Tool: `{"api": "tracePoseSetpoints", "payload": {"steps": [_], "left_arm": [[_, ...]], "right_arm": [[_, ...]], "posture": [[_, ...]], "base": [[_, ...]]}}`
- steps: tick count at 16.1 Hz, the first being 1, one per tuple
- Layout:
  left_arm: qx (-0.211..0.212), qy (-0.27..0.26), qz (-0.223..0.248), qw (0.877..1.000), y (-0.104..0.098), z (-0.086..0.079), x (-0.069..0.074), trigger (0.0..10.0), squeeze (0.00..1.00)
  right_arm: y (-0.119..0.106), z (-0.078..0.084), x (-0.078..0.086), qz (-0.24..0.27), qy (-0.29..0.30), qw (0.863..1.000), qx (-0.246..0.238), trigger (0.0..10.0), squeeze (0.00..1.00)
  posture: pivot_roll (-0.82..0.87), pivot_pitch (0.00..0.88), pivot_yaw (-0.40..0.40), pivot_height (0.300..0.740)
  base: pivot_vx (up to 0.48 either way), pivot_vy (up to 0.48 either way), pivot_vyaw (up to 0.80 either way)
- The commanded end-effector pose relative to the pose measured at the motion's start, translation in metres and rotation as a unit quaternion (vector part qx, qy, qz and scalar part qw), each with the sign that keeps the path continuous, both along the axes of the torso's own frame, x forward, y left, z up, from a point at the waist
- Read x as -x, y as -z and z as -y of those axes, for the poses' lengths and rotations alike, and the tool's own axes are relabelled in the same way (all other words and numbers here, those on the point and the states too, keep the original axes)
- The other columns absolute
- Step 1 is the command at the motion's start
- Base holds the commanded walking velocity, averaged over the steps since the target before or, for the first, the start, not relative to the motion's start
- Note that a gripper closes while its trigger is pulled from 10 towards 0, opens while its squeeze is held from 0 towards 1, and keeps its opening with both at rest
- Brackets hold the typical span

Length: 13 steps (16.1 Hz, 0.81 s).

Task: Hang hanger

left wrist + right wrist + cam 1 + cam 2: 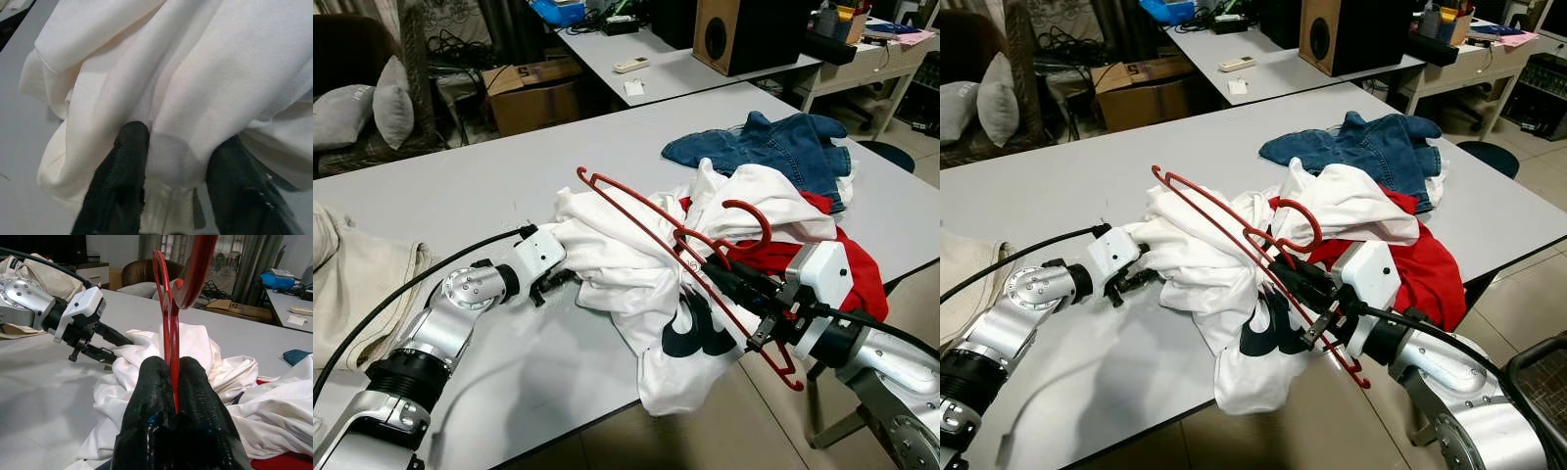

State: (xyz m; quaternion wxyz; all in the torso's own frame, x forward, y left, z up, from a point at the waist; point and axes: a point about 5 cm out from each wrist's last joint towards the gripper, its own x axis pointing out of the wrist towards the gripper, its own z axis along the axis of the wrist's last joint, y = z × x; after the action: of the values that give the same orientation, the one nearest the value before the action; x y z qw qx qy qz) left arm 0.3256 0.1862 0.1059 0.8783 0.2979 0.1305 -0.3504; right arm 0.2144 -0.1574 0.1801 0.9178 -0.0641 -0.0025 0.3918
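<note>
A red wire hanger [636, 211] is raised at a slant over a crumpled white garment [617, 264] on the grey table [489, 186]. Its hook [751, 211] curls above the clothes pile. My right gripper [715, 272] is shut on the hanger's wires just below the hook, and the pads [195, 387] press the red wire [168, 328] between them. At the garment's left edge, my left gripper [560, 279] lies low on the table. Both of its fingers [124, 166] stand open at the white cloth [181, 98].
A red garment [842, 257] and a blue denim piece [773, 147] lie behind the white one. Beige cloth [352, 274] lies at the table's left. The table's front edge runs under my right arm. Beyond are a second table [675, 69] with a speaker [734, 34], and a cardboard box [533, 93].
</note>
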Motion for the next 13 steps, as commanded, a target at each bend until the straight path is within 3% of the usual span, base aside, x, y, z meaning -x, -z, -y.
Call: {"api": "tracePoseSetpoints", "payload": {"steps": [1, 10, 13], "left_arm": [[0.006, -0.008, 0.008, 1.0, -0.006, -0.005, -0.003, 0.0, 0.0], [0.008, 0.031, -0.011, 0.999, -0.015, -0.011, -0.002, 0.0, 0.0], [0.04, -0.006, 0.048, 0.998, -0.036, -0.015, -0.017, 0.0, 0.0]], "right_arm": [[-0.001, -0.001, 0.001, 0.006, -0.006, 1.0, 0.004, 10.0, 0.0], [-0.002, 0.004, 0.001, 0.009, 0.001, 1.0, 0.01, 10.0, 0.0], [-0.003, 0.005, 0.004, 0.009, 0.0, 1.0, 0.009, 10.0, 0.0]], "posture": [[-0.07, 0.0, 0.093, 0.74], [-0.07, 0.0, 0.104, 0.74], [-0.08, 0.0, 0.109, 0.74]], "base": [[0.0, 0.0, 0.0], [0.0, 0.0, 0.0], [0.0, 0.0, 0.0]]}}
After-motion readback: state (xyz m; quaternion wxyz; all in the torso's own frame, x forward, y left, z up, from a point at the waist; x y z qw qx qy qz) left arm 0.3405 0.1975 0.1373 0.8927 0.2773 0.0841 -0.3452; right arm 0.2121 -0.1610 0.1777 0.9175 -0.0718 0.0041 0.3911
